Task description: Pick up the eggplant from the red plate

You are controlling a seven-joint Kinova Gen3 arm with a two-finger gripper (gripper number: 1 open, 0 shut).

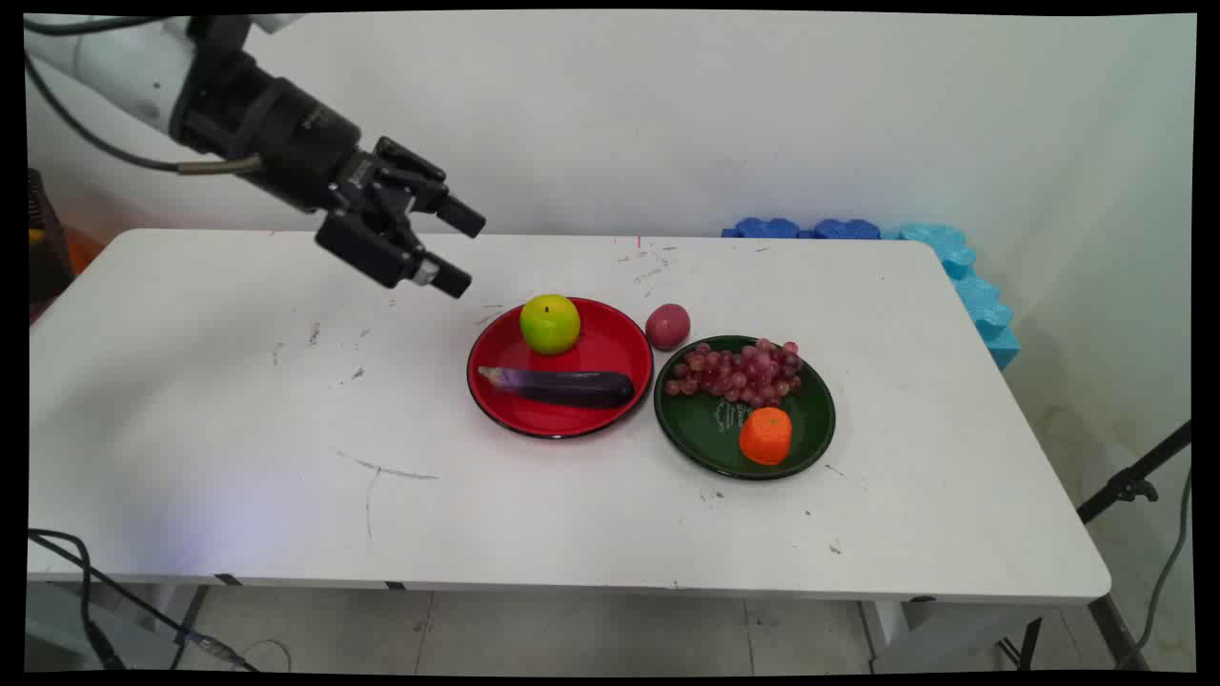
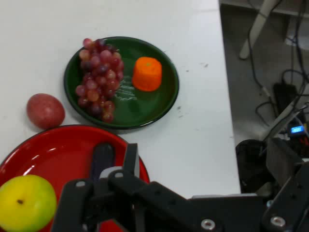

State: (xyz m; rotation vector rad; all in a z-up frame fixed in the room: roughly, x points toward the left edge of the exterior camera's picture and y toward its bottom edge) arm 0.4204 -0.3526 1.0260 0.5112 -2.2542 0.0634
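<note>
My gripper (image 1: pixel 461 251) hangs open and empty above the table, left of and behind the red plate (image 1: pixel 610 345). On that plate lie a yellow-green apple (image 1: pixel 550 323) and a purple eggplant (image 1: pixel 562 387). A reddish potato (image 1: pixel 667 326) rests on the table between the two plates. The green plate (image 1: pixel 696 429) carries red grapes (image 1: pixel 739 372) and an orange piece (image 1: pixel 765 435). In the hand view the gripper (image 2: pixel 207 159) rises over the red plate (image 2: pixel 63 150), with the apple (image 2: pixel 24 203), eggplant (image 2: pixel 102 157), potato (image 2: pixel 45 110), green plate (image 2: pixel 149 106), grapes (image 2: pixel 99 77) and orange piece (image 2: pixel 147 73) ahead.
Blue foam pieces (image 1: pixel 953 262) lie along the table's back right corner. A black stand leg (image 1: pixel 1134 481) is beyond the right edge, and cables (image 1: pixel 76 572) hang at the front left. A dark object (image 1: pixel 43 252) sits past the left edge.
</note>
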